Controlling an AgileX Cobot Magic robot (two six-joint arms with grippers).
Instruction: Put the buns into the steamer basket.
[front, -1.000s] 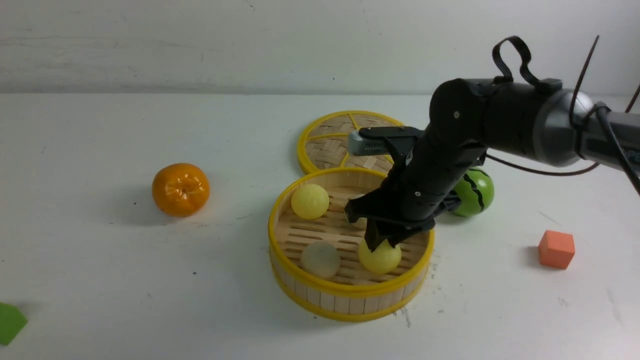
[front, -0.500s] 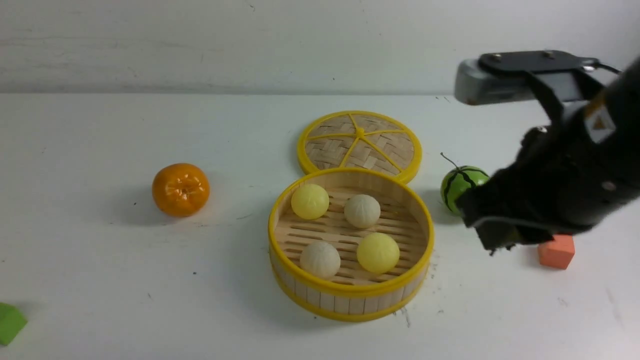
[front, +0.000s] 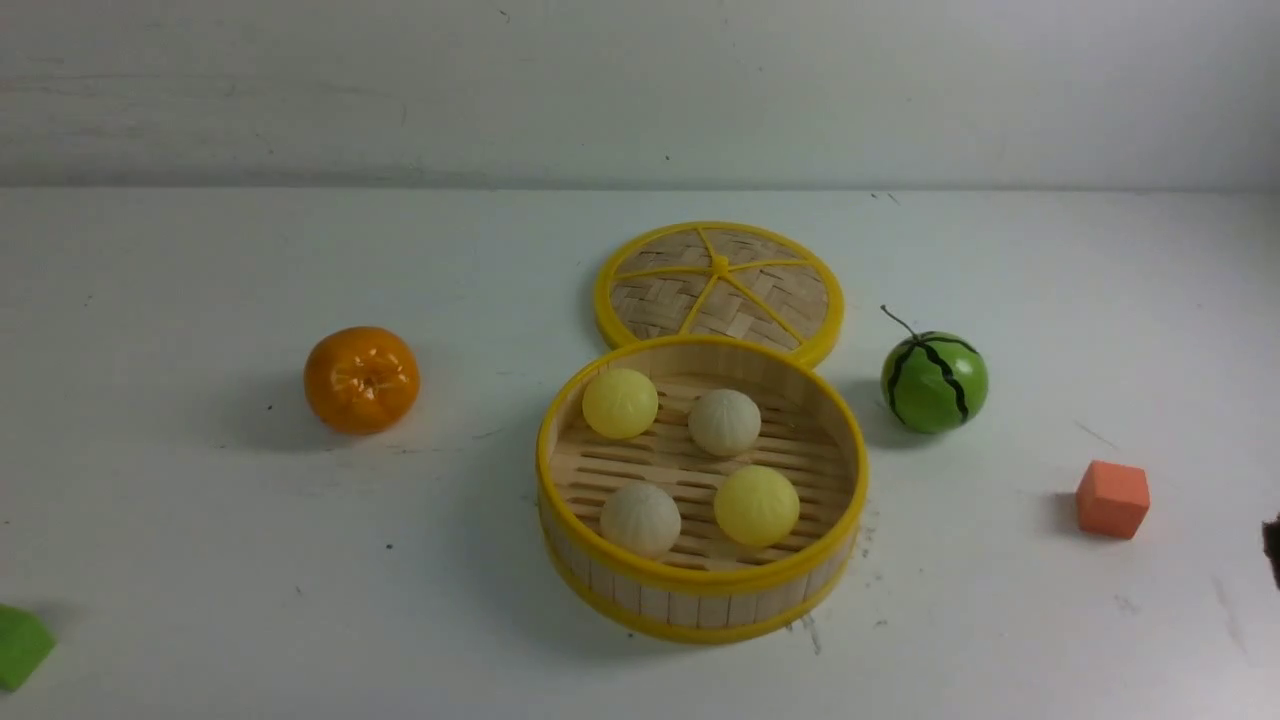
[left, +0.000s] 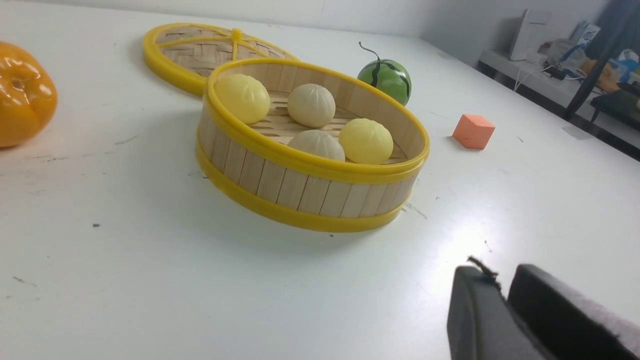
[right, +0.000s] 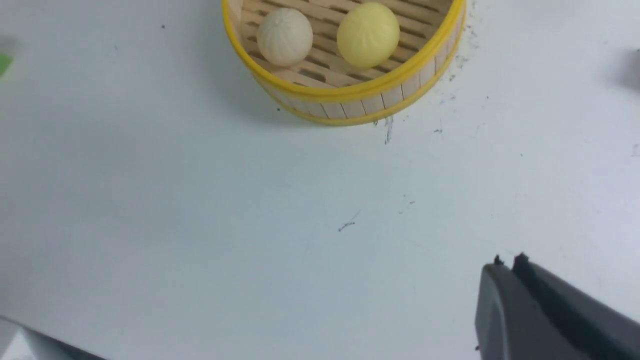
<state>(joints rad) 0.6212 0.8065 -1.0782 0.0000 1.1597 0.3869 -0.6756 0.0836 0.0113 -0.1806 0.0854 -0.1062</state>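
Observation:
The steamer basket (front: 700, 592) stands mid-table with its lid off. Two pale yellow buns (front: 620, 402) (front: 756, 505) and two off-white buns (front: 724, 421) (front: 640, 519) lie on its slatted floor. My right gripper (right: 507, 262) hovers over bare table on the near side of the basket (right: 350, 100), jaws shut and empty. The front view shows only a dark sliver of it (front: 1273, 548) at the right edge. Also well clear of the basket (left: 310, 190), my left gripper (left: 500, 277) is low over the table with its fingers slightly apart, holding nothing.
The flat woven lid (front: 720, 290) lies just behind the basket. An orange fruit (front: 361, 379) sits to the left and a watermelon ball (front: 934, 382) to the right. An orange cube (front: 1112, 498) is at the near right. A green block (front: 18, 645) is at the near left edge.
My right gripper let go of the front yellow bun in the basket, pulled away to the right almost out of the front view, and its jaws closed. All the buns now show.

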